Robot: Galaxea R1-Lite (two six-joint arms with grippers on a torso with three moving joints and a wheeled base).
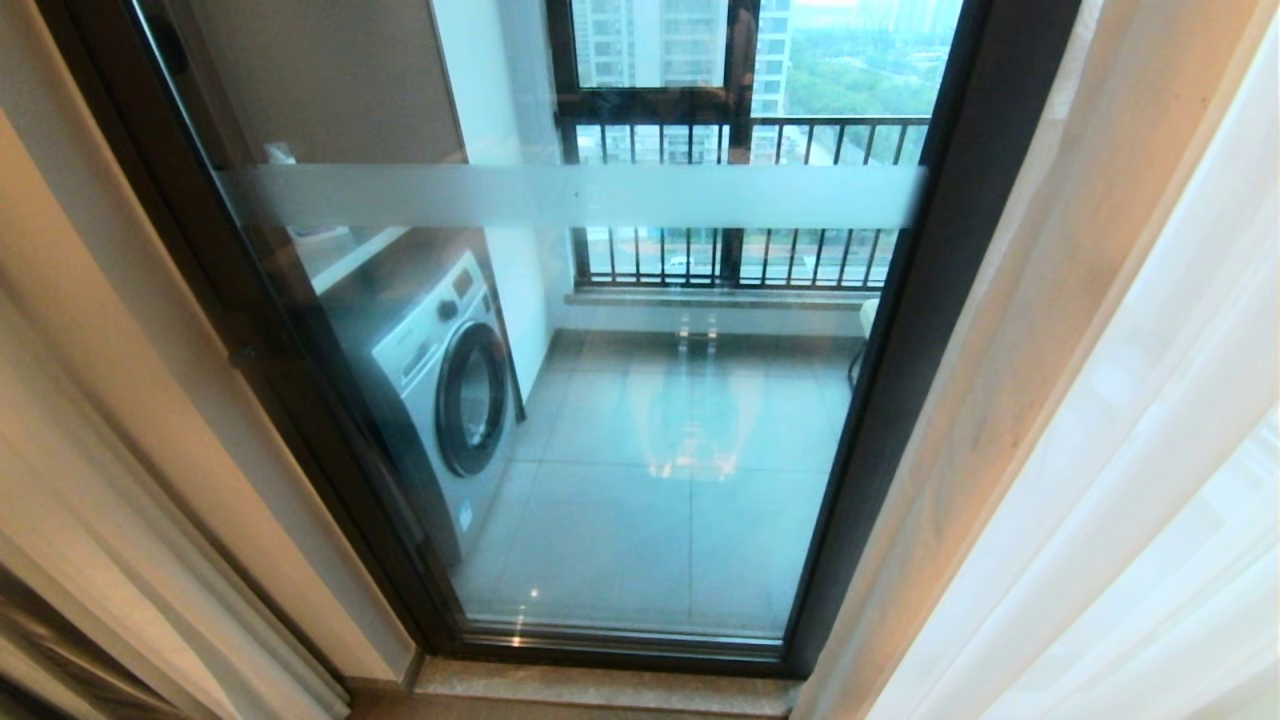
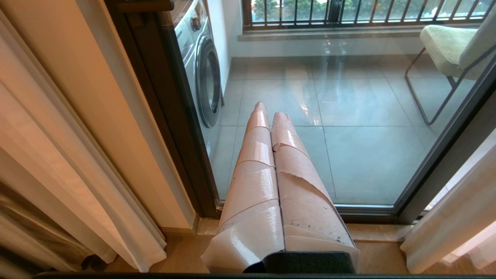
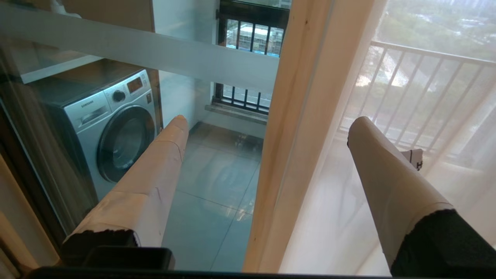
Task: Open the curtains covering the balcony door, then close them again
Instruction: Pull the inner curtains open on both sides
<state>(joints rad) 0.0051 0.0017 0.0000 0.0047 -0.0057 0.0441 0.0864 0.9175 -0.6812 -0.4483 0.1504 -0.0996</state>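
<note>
You have the sheer white and beige curtains (image 1: 1130, 420) drawn aside, exposing the dark-framed glass balcony door (image 1: 900, 380). Your right gripper (image 3: 267, 124) gapes wide, empty, straddling the curtain edge. Your left gripper (image 2: 269, 110) is closed, empty.

Out on the balcony a silver front-load washing machine (image 1: 440, 380) sits tucked under a brown counter, with grey floor tiles (image 1: 660, 500) spreading beside it. Past the washer, a black-framed window with railing bars (image 1: 740, 200) looks over tower blocks and trees. A pale green chair (image 2: 445, 46) stands across the tiles from the washer. Soft daylight throughout.
</note>
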